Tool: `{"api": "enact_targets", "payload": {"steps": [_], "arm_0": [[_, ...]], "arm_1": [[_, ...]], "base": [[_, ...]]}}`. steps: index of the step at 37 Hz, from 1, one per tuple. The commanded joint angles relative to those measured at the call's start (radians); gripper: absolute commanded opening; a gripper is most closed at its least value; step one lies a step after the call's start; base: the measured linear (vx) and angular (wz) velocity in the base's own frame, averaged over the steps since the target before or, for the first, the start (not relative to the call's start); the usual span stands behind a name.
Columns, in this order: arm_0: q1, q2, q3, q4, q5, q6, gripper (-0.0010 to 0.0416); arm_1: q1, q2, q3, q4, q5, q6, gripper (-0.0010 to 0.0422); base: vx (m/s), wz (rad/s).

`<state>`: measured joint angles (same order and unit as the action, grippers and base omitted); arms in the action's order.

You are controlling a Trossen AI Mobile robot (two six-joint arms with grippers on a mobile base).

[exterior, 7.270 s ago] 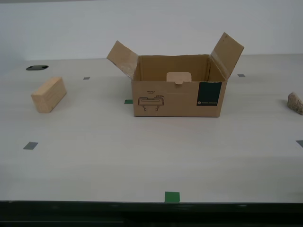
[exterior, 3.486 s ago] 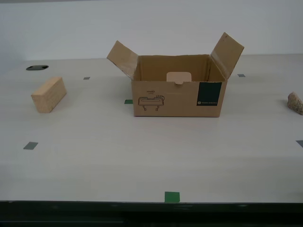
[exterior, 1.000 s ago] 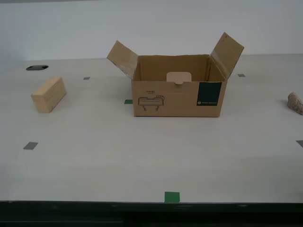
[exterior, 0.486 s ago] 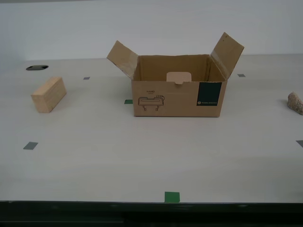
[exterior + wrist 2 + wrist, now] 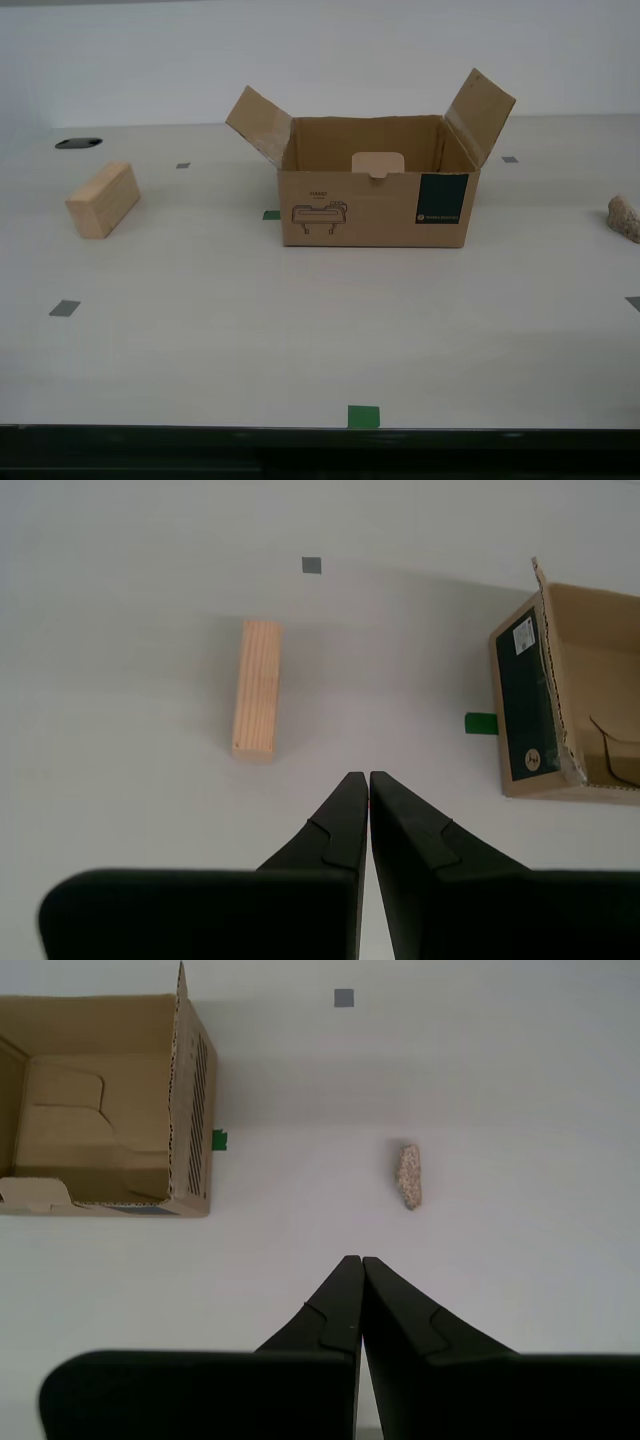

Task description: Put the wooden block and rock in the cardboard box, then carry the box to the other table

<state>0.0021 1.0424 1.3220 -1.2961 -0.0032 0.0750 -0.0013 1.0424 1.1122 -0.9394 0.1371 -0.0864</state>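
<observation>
While my first gripper (image 5: 361,1260) and my second gripper (image 5: 368,776) hover pressed together, empty, the cardboard box (image 5: 375,195) sits mid-table, wooden block (image 5: 102,200) at nine o'clock, rock (image 5: 624,218) at three.

My first end effector (image 5: 360,1259) has its two dark jaws pressed together, tips meeting with no gap I can see, and nothing sits between them. It hangs above the counter (image 5: 500,1080), looking straight down at it. My second end effector (image 5: 368,775) is in the same state: jaws closed tip to tip, empty, held over the counter and pointing down. Neither arm shows in the exterior view, so I can't tell the pose of the joints behind the wrists.
</observation>
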Motion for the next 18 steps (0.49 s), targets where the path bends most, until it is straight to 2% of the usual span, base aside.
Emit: {"api": "enact_targets", "payload": {"steps": [1,4,6,18], "arm_0": [[0.0,0.0,0.002,-0.016,0.061,0.002,0.0],[0.0,0.0,0.002,-0.033,0.118,0.0,0.0],[0.0,0.0,0.002,-0.044,0.139,0.0,0.0],[0.0,0.0,0.002,-0.051,0.14,0.0,0.0]], "arm_1": [[0.001,0.0,0.0,-0.003,0.005,0.007,0.0],[0.001,0.0,0.0,-0.006,0.005,0.008,0.0],[0.001,0.0,0.0,-0.009,0.004,0.008,0.0],[0.001,0.0,0.001,-0.029,-0.002,0.008,0.0]], "base": [[0.0,0.0],[0.0,0.0],[0.0,0.0],[0.0,0.0]]}}
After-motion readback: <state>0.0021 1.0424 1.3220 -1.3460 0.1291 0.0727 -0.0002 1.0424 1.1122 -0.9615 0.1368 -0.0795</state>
